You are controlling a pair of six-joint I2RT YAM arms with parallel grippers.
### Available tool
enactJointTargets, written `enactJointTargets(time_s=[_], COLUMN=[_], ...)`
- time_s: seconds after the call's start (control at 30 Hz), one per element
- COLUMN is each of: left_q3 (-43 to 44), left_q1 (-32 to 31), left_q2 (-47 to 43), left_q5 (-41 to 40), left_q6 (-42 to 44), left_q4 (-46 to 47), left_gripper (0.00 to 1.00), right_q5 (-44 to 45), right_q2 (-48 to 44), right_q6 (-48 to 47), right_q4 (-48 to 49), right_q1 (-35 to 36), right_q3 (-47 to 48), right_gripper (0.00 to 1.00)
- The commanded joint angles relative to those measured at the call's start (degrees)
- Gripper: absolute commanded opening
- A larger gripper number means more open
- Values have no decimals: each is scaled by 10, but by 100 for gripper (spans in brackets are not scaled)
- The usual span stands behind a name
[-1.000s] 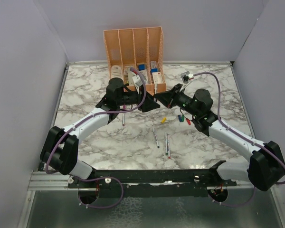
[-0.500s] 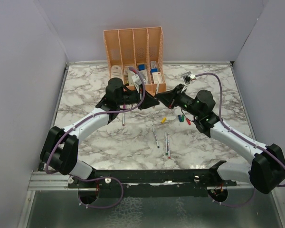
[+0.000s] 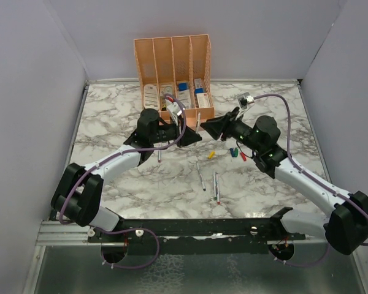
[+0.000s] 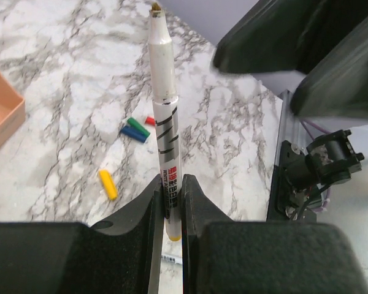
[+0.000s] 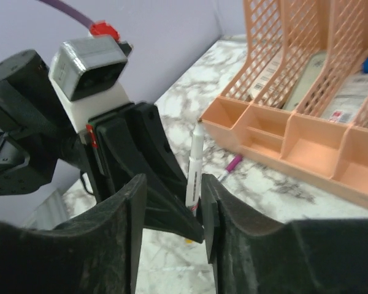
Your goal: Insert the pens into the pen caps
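Marble table (image 3: 107, 119), read from the arm bases outward.

- Nearest the bases: three loose pens (image 3: 200, 176) lie flat on the bare marble. One is on its own and two lie close together just right of it. All point roughly away from the bases.
- A fourth pen (image 3: 159, 153) lies under the left forearm, partly hidden.
- Beyond these, right of centre, are the caps. The yellow cap (image 4: 108, 184) lies alone. The blue cap (image 4: 132, 133) and green cap (image 4: 138, 125) lie side by side, touching or nearly so. The red cap (image 4: 149, 120) is just right of them. None is on a pen.
- Mid-table, above the surface: the left gripper (image 4: 171, 187) has its jaws pinched on the barrel of the held pen (image 4: 165, 141). The lower end is clamped. The bare white nib end sticks out past the fingers, uncapped.
- Facing it, the right gripper (image 5: 172, 193) has its jaws spread with a clear gap. Through that gap its own camera sees the held pen. It grips nothing, and whether either pad touches the pen cannot be told.
- On the marble past the grippers, a purple cap (image 5: 233, 163) lies just before the organiser's foot, blurred.
- Farthest: the orange organiser (image 3: 148, 64) stands at the back edge with white and blue items in its slots.
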Motion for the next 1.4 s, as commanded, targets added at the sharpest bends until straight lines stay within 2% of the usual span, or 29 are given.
enactJointTargets(time_s=[0.0,0.13,0.2,0.27,0.33,0.47,0.77,1.13,1.37], left_q3=[-14,-9,-5,-5,-12,-30,-71,-86,-78], left_q1=[0,-1,0,0,1,2,16,22,24], left_q2=[-18,-23,-25,-27,-35,-58,-115,-138,-139], left_q5=[-46,-59,-67,-73,-83,-115,-157,-170,-175], left_q6=[4,30,42,49,52,58,77,85,100], left_q4=[-20,-60,-80,-93,-97,-111,-163,-182,-200], left_gripper=[0,0,0,0,0,0,0,0,0], right_q5=[96,185,226,260,286,324,327,362,371], right_q2=[-55,-84,-83,-64,-32,39,169,289,331], right_q6=[-20,1,18,35,49,87,144,173,208], right_q4=[-55,-87,-119,-174,-236,-358,-499,-555,-568], right_q1=[1,1,1,1,1,1,4,55,60], right_q3=[27,14,20,42,71,130,185,238,256], right_gripper=[48,68,83,88,86,69,51,48,48])
